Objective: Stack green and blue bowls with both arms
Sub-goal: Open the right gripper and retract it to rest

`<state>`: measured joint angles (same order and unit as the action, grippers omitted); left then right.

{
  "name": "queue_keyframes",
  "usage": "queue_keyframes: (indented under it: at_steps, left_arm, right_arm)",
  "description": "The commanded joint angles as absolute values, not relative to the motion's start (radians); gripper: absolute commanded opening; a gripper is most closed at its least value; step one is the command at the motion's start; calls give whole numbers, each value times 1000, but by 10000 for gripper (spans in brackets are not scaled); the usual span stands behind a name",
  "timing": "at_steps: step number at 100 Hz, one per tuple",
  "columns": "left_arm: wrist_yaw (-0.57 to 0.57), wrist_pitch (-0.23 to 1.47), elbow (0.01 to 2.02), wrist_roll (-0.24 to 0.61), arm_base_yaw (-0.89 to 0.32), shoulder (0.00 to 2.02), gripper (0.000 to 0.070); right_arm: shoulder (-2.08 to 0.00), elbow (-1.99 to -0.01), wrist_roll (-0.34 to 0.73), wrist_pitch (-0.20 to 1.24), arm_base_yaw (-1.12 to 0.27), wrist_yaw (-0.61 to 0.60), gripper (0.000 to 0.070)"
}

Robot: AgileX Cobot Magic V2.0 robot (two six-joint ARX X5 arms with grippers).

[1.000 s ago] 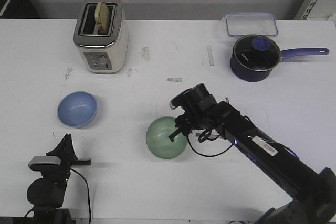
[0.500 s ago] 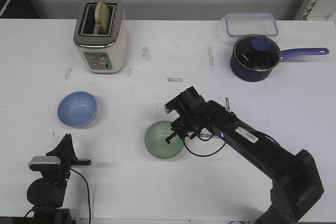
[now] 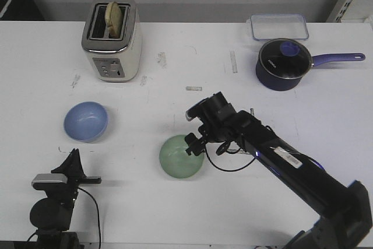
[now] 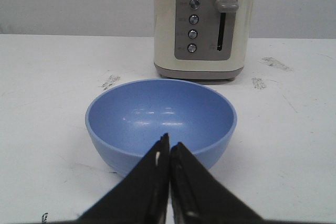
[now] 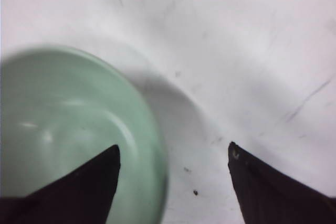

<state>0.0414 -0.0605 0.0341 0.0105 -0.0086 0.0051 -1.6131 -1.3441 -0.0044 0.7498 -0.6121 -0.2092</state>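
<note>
The pale green bowl [image 3: 182, 157] sits upright near the middle of the table. My right gripper [image 3: 193, 143] hangs open over its far right rim. In the right wrist view the right gripper [image 5: 173, 151] has one finger over the green bowl's [image 5: 68, 129] inside and the other over the bare table outside. The light blue bowl [image 3: 85, 121] sits upright at the left. My left gripper [image 3: 74, 154] is low at the front left, a little short of it. In the left wrist view the left gripper [image 4: 169, 144] is shut and empty, its tips pointing at the blue bowl's [image 4: 157, 111] near wall.
A cream toaster [image 3: 112, 39] with bread stands at the back left, and shows behind the blue bowl in the left wrist view [image 4: 207, 24]. A dark navy saucepan [image 3: 284, 63] with lid and long handle and a clear lidded container [image 3: 279, 26] stand at the back right.
The right gripper dipped at the green bowl's rim and came back up a little. The green bowl slid slightly left and toward the front. The left arm has not moved.
</note>
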Motion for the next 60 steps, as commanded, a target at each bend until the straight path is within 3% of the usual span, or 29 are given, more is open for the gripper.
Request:
queue_keyframes:
  at_steps: [1, 8, 23, 28, 42, 60]
  left_arm:
    - [36, -77, 14, 12, -8, 3, 1]
    - [36, -77, 14, 12, -7, 3, 1]
    - [36, -77, 14, 12, -7, 3, 1]
    - [36, -77, 14, 12, -7, 3, 1]
    - [36, -77, 14, 12, -7, 3, 1]
    - [36, -77, 14, 12, -7, 3, 1]
  right_arm:
    - [-1562, -1375, -22, 731, -605, -204, 448]
    - [-1499, -1375, -22, 715, -582, -185, 386]
    - [-1348, -1375, -23, 706, -514, -96, 76]
    - [-1299, -1374, -23, 707, -483, -67, 4]
    - [-1176, -1351, -27, 711, -378, 7, 0]
    - [-1011, -1198, -31, 664, -230, 12, 0]
